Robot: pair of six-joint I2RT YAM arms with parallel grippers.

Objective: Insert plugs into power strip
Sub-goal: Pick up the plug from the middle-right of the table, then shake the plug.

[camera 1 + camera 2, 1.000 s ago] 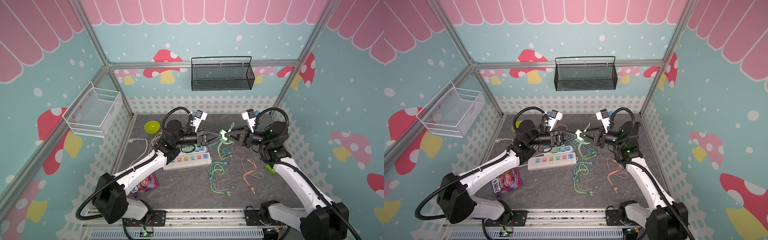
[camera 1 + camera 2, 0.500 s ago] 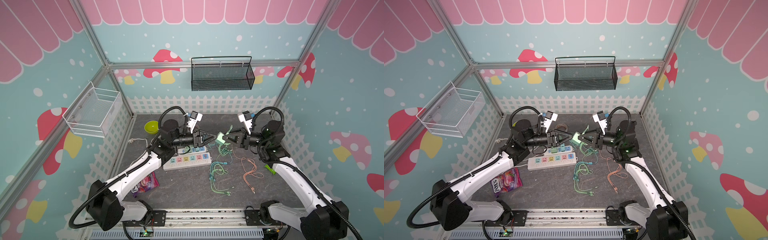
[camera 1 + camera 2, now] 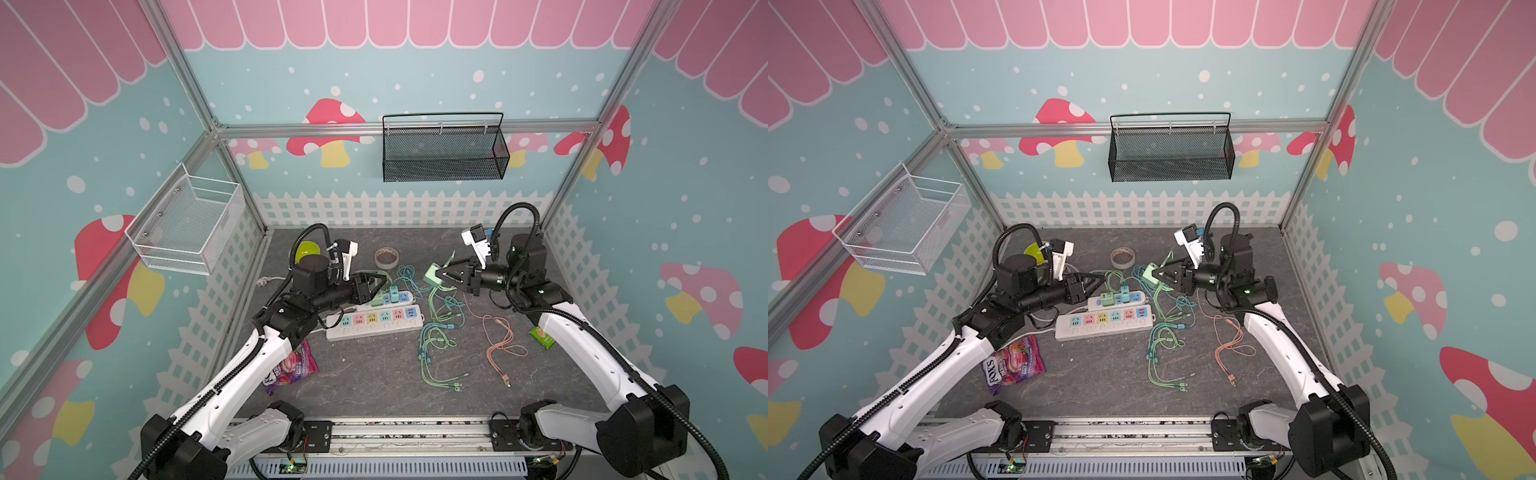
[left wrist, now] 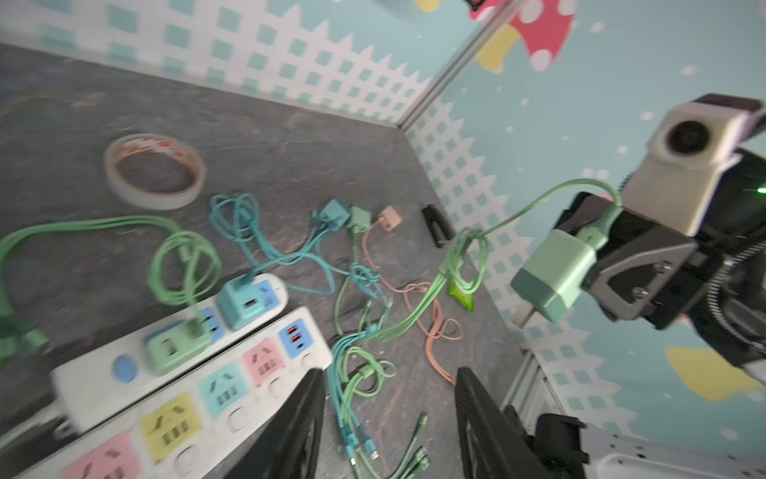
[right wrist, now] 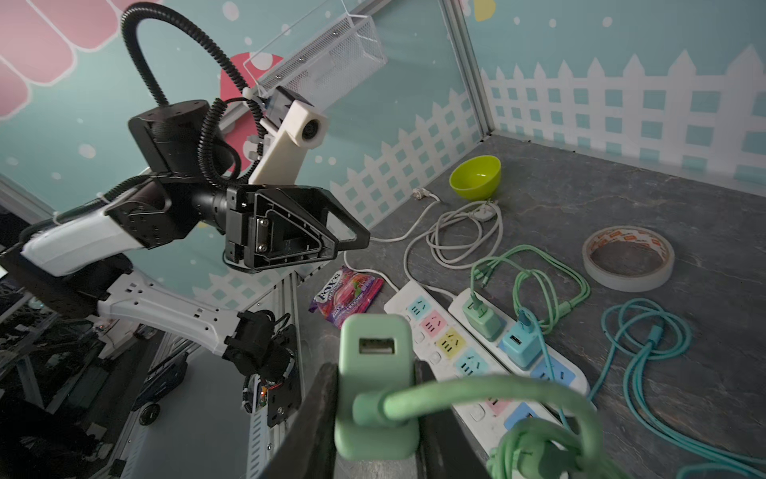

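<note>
Your right gripper (image 5: 375,373) is closed on the sides of a mint plug (image 5: 375,385); it holds the plug in the air just right of the middle in both top views, prongs pointing sideways, not down. Your left gripper (image 4: 385,398) stands open and empty, high over the two strips.

The green cable (image 5: 476,390) hangs into the tangle on the table (image 3: 374,382); I think a fast move may drag it and twist the plug between the fingers. The front power strip (image 3: 374,321) lies loose; it may slide under a push.

The rear power strip (image 3: 405,296) carries two seated plugs (image 5: 481,319); three loose plugs (image 4: 359,217) lie behind.

The black basket (image 3: 444,162) at upper centre, the white basket (image 3: 187,226) at left and the green bowl (image 5: 476,178) show nothing inside.
</note>
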